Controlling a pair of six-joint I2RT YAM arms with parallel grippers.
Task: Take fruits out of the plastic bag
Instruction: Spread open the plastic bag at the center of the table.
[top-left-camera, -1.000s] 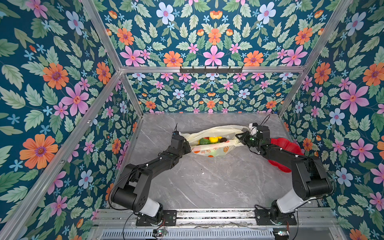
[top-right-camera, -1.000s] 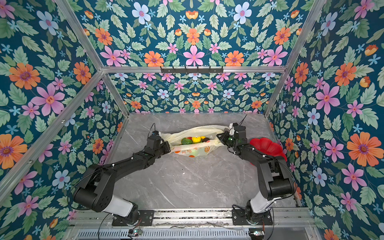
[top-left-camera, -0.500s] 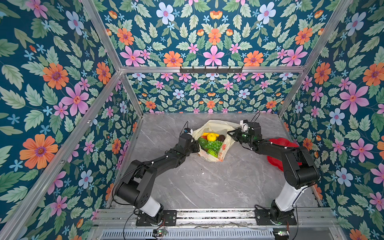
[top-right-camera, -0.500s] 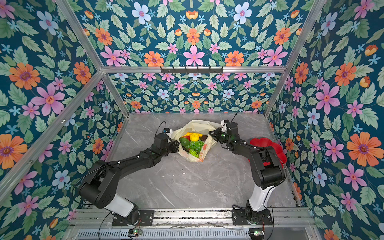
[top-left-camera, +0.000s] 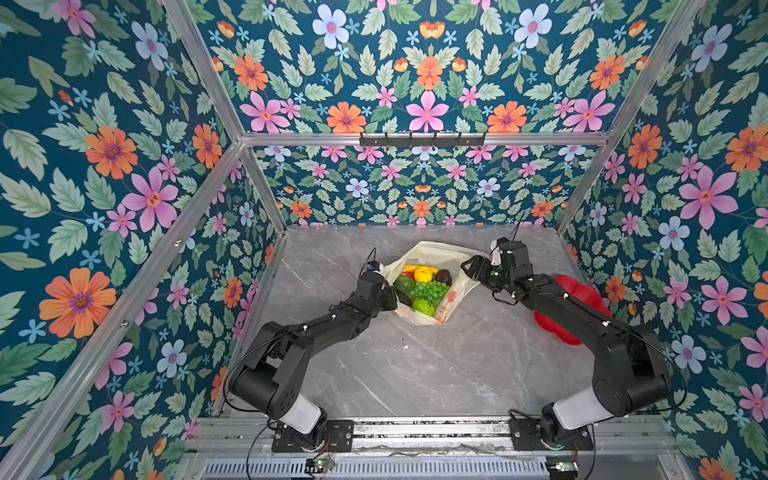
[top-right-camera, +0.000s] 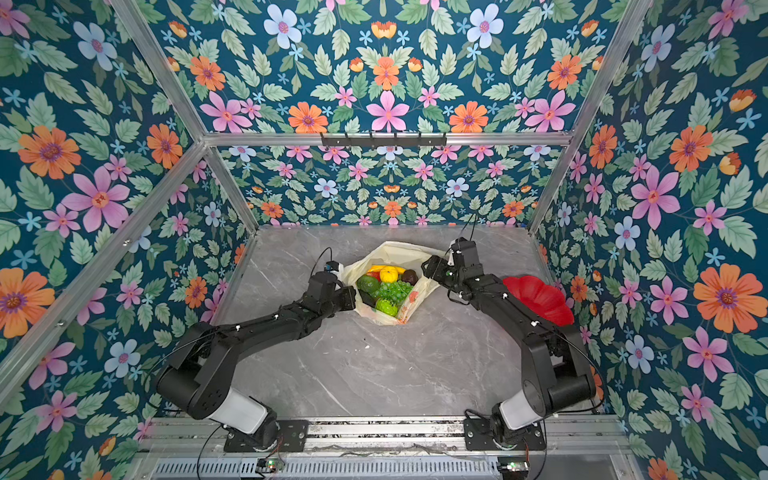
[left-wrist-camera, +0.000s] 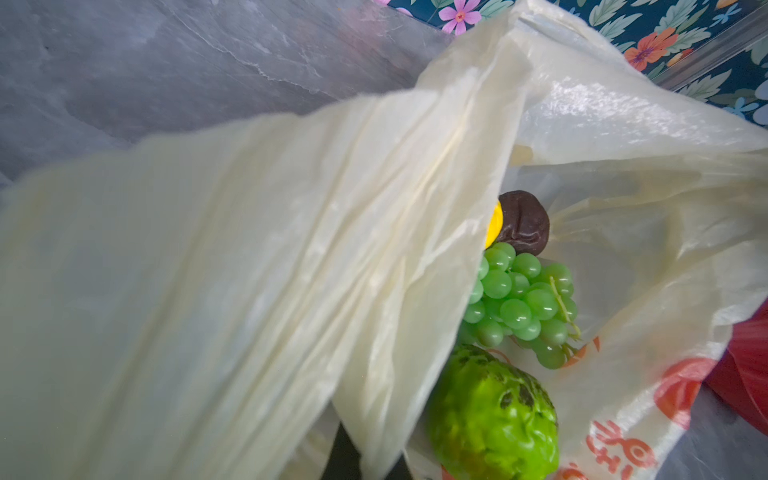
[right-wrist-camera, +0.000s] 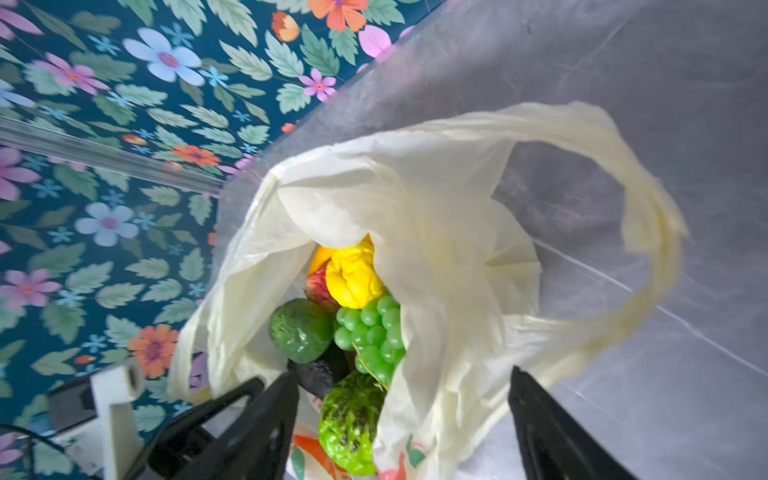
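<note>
Presently, the left gripper (top-left-camera: 397, 293) is clamped on the plastic bag (top-left-camera: 432, 253) at its 9 o'clock rim. The right gripper (right-wrist-camera: 403, 374), at 3 o'clock, gapes wide and holds nothing. The fruits (top-left-camera: 428, 291) lie inside.

Floral wallpaper walls (top-left-camera: 428, 83), aluminium frame (top-left-camera: 291, 139), grey marble tabletop (top-left-camera: 415, 365).

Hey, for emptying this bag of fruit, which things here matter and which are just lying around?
Part of the job: plastic bag; inside it grape bunch, lemon, green avocado, dark brown fruit, bumpy green fruit; left gripper, shut on the bag's edge; right gripper, open beside it.
Just lying about: red flower-shaped dish; hook rail on the back wall.
</note>
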